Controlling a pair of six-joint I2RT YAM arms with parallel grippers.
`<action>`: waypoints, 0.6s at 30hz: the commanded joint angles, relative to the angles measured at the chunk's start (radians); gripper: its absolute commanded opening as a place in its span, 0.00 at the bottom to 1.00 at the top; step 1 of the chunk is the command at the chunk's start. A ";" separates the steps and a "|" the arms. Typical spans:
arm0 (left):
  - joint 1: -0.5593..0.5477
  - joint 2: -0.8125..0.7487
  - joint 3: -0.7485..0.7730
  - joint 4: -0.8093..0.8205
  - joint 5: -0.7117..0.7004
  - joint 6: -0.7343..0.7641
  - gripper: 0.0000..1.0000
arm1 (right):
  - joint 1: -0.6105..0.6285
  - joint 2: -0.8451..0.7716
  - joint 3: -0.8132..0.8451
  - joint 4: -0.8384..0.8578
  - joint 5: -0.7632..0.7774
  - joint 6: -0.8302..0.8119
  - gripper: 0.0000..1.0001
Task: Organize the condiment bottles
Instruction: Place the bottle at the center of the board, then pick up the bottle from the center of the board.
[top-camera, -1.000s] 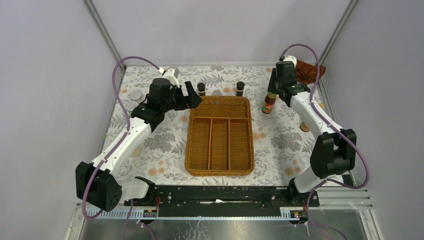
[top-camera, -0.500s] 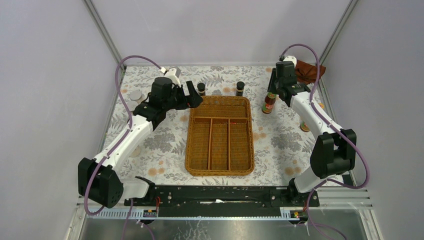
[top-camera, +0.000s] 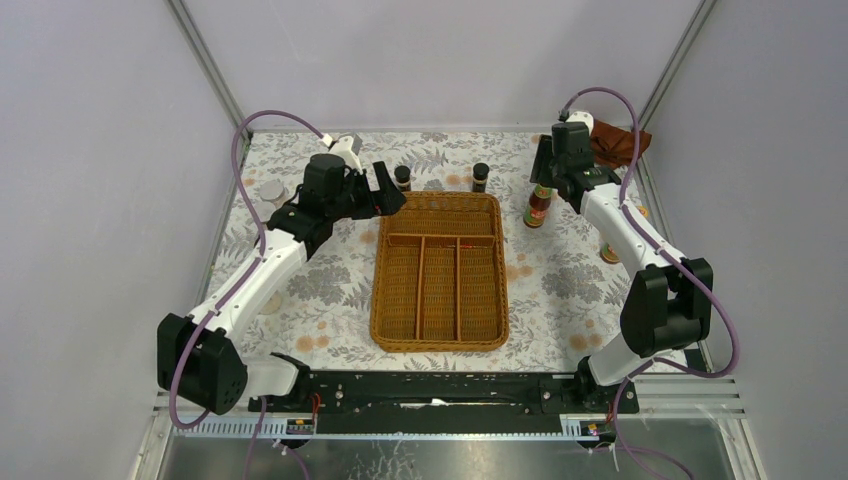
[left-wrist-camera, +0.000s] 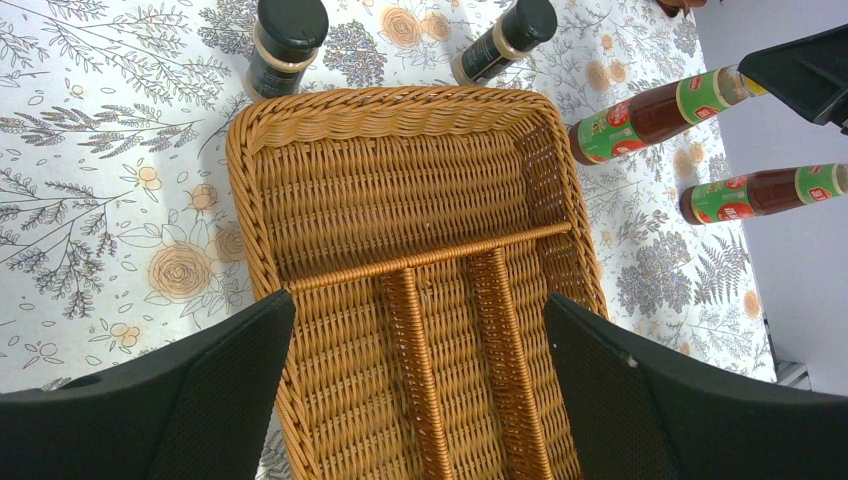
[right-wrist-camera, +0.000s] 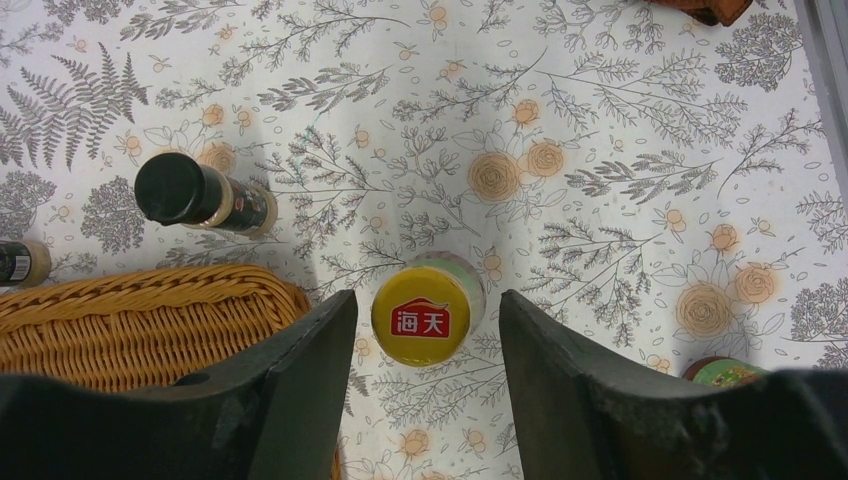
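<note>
A red sauce bottle with a yellow cap stands upright right of the wicker tray. My right gripper is open with one finger on each side of the cap, not touching it; it shows from above in the top view. A second red bottle stands nearer the right edge. Two tiny dark black-capped bottles stand behind the tray. My left gripper is open and empty above the tray's far left part. A silver-lidded shaker stands at the far left. The clear jars are at the table's left edge.
The tray has one cross compartment at the far end and three long ones, all empty. A rust-brown cloth lies in the far right corner. Grey walls and metal posts close in the flower-patterned table.
The left arm has shifted slightly, its gripper staying over the tray's far left part. The right gripper has stayed at the red bottle's cap and its fingers stand wider.
</note>
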 joint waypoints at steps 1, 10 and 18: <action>-0.006 0.011 0.032 0.039 0.010 0.009 0.98 | -0.004 -0.030 0.054 0.013 -0.010 -0.008 0.62; -0.006 0.028 0.077 0.038 0.015 0.008 0.98 | -0.001 -0.063 0.155 -0.059 -0.011 -0.053 0.63; -0.006 0.029 0.088 0.037 0.010 0.000 0.98 | 0.070 0.027 0.405 -0.206 -0.050 -0.188 0.63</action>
